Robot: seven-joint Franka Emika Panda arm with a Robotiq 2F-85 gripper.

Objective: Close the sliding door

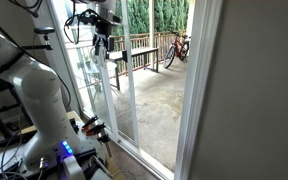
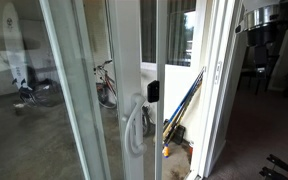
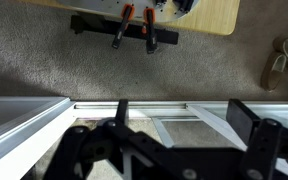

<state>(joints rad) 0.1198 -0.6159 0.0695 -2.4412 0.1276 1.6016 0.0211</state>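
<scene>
Doorway with arm. The gripper [image 1: 102, 38] hangs high beside the sliding door [image 1: 125, 100]; whether they touch cannot be told. The door's white edge stands partway across the opening, leaving a wide gap to the patio with a bicycle [image 1: 178, 48]. In the wrist view the jaws stand spread wide above the floor track [image 3: 154, 104], holding nothing.

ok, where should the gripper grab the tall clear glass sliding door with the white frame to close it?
Likely the white loop-shaped pull handle at the leading edge of the white-framed glass sliding door. It stands off the frame, leaving a gap for a finger. Come from the room side with the black gripper level, jaws across the handle's vertical bar.
</scene>
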